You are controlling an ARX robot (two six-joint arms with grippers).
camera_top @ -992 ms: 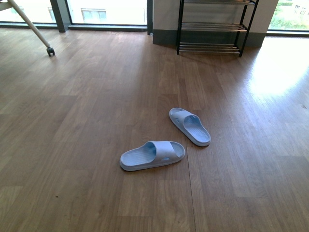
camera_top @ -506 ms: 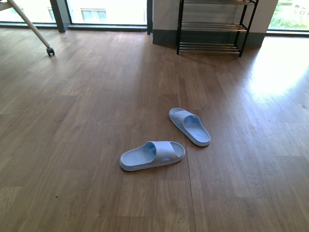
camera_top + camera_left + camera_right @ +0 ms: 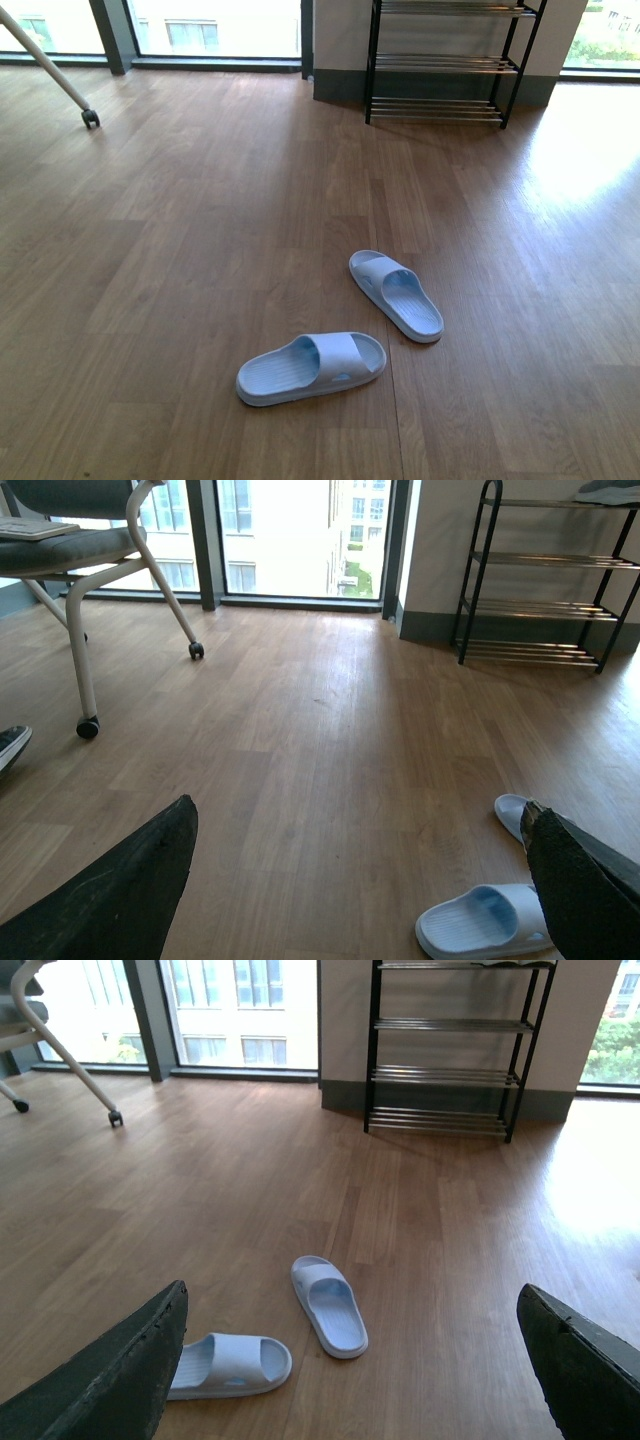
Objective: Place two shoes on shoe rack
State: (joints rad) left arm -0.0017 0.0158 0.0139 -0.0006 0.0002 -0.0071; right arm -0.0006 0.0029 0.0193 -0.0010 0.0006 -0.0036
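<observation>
flooring (image 3: 150, 250) of wood planks is occupied near its middle by two pale blue open-toed slides, which lie apart from each other. the near slide (image 3: 310, 368) is laid crosswise, toe to the right. the far slide (image 3: 396, 295) is set just beyond it to the right, toe turned far-left. the shoe rack (image 3: 445, 60) is stood at the far wall, right of centre, well apart from both slides. a wheeled chair (image 3: 90, 550) is seen far left. the left fingers (image 3: 110, 900) and the right fingers (image 3: 110, 1380) are spread wide apart.
</observation>
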